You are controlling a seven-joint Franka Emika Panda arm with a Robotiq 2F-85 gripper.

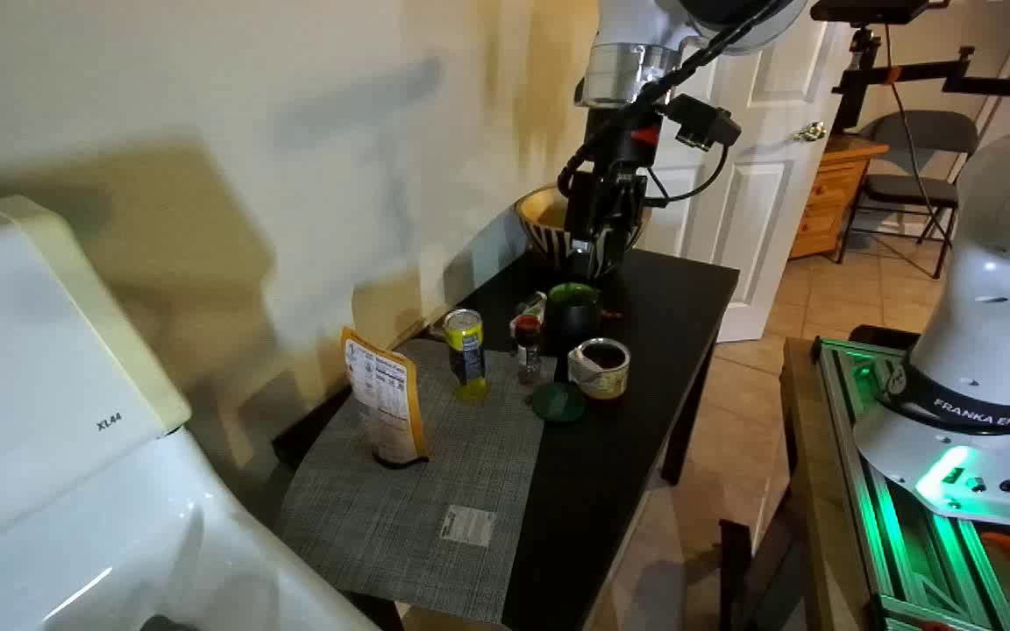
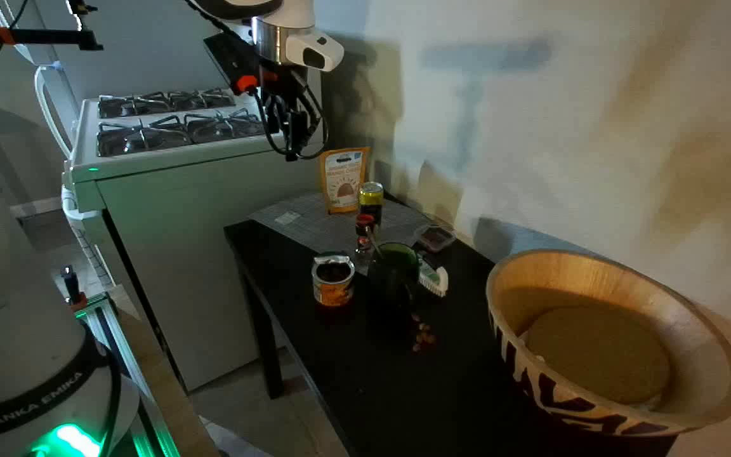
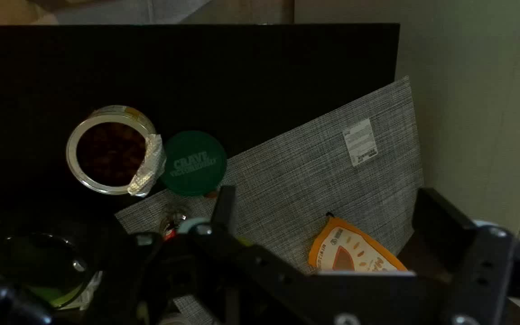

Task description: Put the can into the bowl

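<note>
The can [image 1: 467, 355] stands upright on the grey placemat, with a yellow-green top over a dark blue body; it also shows in an exterior view [image 2: 370, 202]. In the wrist view my gripper covers nearly all of it. The large bowl [image 1: 549, 237], with dark-and-light striped sides and a tan inside, stands at one end of the black table; it also shows in an exterior view [image 2: 527, 374]. My gripper [image 3: 330, 205] is open and empty, fingers wide apart. It hangs well above the table in both exterior views [image 1: 582, 250] [image 2: 292, 152], apart from can and bowl.
An orange pouch [image 1: 387, 394] stands near the can. A red-capped bottle [image 1: 528, 350], dark green cup [image 1: 573, 315], opened tin [image 1: 601, 372] and green lid [image 1: 558, 402] stand close by. A brush [image 2: 433, 277] and plastic tub [image 2: 435, 237] lie near the wall. A stove [image 2: 169, 139] adjoins the table.
</note>
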